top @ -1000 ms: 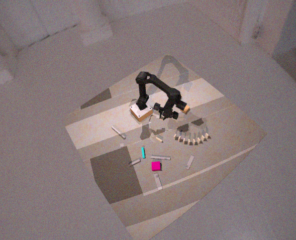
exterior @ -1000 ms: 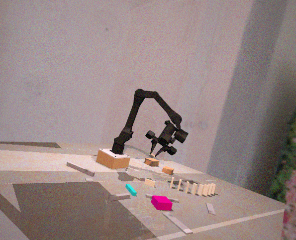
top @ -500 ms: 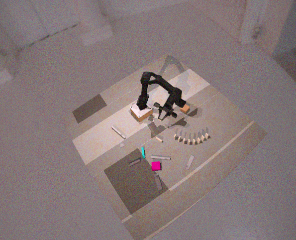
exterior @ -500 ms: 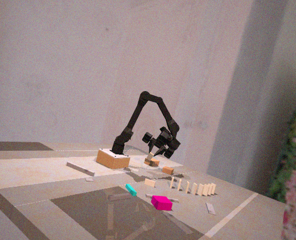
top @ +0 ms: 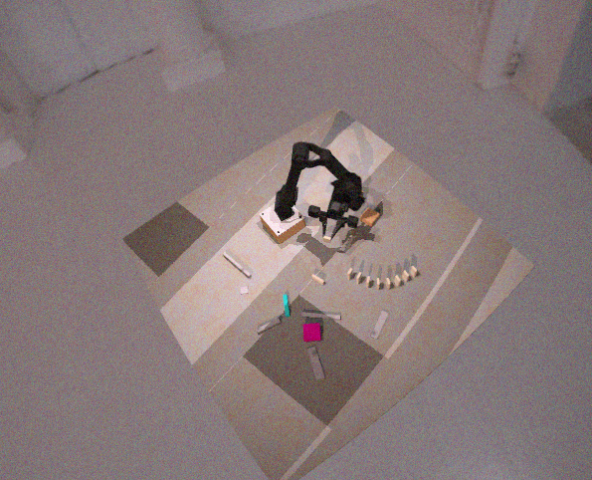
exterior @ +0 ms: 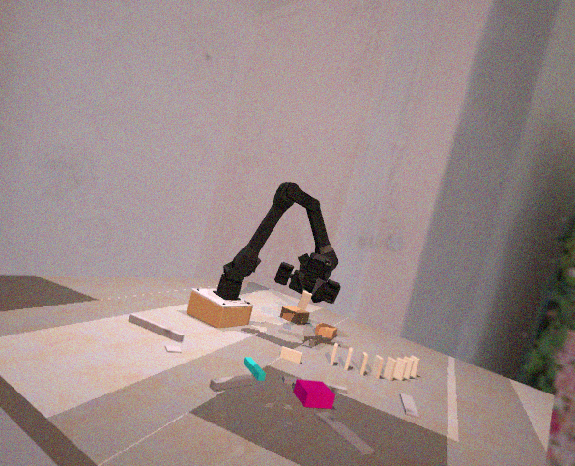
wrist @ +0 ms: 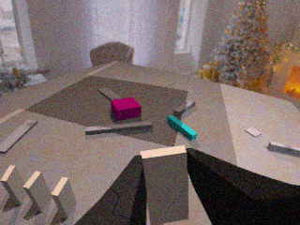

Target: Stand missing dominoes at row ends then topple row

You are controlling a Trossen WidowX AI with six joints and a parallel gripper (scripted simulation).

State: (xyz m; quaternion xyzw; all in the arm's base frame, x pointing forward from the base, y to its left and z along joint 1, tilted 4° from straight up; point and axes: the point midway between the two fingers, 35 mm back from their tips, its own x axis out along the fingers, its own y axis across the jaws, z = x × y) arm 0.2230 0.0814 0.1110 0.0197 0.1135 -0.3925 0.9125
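My gripper [top: 327, 236] [exterior: 304, 293] [wrist: 164, 159] is shut on a pale domino [top: 326, 238] [exterior: 304, 301] [wrist: 165, 187], held in the air beside the arm's base. The fingers point outward, and the wrist view shows the domino's broad face between them. Several pale dominoes stand in a curved row [top: 379, 283] [exterior: 378, 366], to the right of the gripper in the top view; three show at the lower left of the wrist view. Another pale domino [top: 317, 279] [exterior: 291, 355] lies on its long edge, apart from the row's near-base end. It is hidden in the wrist view.
A magenta block [top: 312, 332] [exterior: 314, 393] [wrist: 126, 109] and a teal bar [top: 286, 305] [exterior: 254, 368] [wrist: 182, 127] lie beyond the loose domino. Several grey bars lie around them, one grey bar [top: 379, 324] [exterior: 408, 404] in front of the row. An orange block [top: 369, 216] [exterior: 326, 331] is near the gripper.
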